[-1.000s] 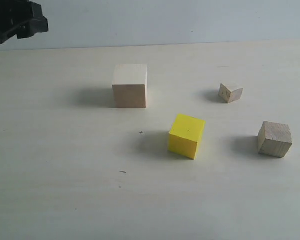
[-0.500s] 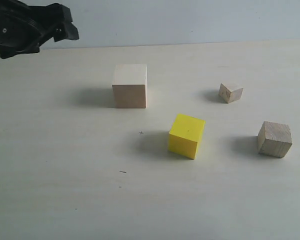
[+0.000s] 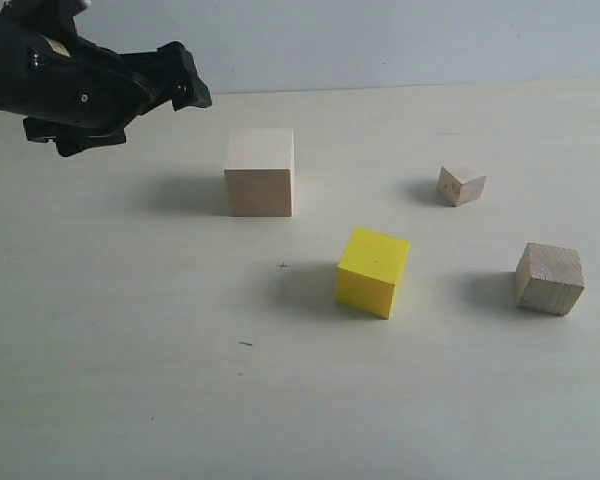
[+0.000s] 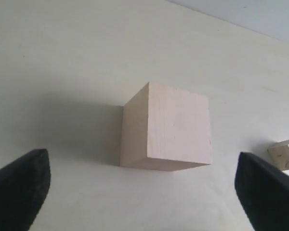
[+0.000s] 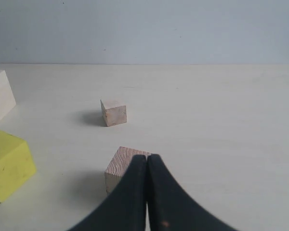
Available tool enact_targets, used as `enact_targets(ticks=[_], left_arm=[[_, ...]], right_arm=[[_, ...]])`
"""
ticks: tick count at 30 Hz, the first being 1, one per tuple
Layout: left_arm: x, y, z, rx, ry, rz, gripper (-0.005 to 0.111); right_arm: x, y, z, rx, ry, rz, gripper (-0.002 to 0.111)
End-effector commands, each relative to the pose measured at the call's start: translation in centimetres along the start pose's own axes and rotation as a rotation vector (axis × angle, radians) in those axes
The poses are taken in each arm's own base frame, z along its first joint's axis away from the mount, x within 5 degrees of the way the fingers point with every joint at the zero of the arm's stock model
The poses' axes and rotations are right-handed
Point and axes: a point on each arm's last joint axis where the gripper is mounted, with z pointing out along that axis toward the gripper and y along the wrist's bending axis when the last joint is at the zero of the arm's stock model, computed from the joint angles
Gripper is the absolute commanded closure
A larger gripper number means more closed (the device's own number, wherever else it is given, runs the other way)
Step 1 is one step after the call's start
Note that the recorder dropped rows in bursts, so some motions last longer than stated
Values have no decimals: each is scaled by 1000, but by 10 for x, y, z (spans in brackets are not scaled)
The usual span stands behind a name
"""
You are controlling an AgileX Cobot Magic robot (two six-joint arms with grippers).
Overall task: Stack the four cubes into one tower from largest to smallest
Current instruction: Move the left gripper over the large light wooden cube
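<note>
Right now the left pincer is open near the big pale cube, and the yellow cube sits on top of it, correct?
No: the yellow cube stands on the table, apart from the big pale cube, as the exterior view shows. The left pincer is open near that cube.

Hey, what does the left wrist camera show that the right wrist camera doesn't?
Only left wrist: the open left claw, its fingers wide apart. Only right wrist: the yellow cube, the medium wooden cube and the shut right claw in front of it. Both: the large pale cube, and likely the small wooden cube, cropped at the left wrist picture's edge.
</note>
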Motion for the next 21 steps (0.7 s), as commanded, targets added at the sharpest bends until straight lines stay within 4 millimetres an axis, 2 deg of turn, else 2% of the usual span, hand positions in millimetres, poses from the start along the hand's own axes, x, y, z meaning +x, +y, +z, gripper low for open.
enact_targets(ticks=[1,12,17,21], left_arm=[[-14,-13,4,28,-17,24,1],[-47,-47,26,37,138,139,1],[-42,-71,49,32,193,247,1],[-38,-76,68,-20,271,255,1]], right_arm=[[1,0,0,0,-5,-7,108],[1,0,0,0,-5,-7,108],[1,0,0,0,-5,-7,108],[1,0,0,0,-5,-7,108]])
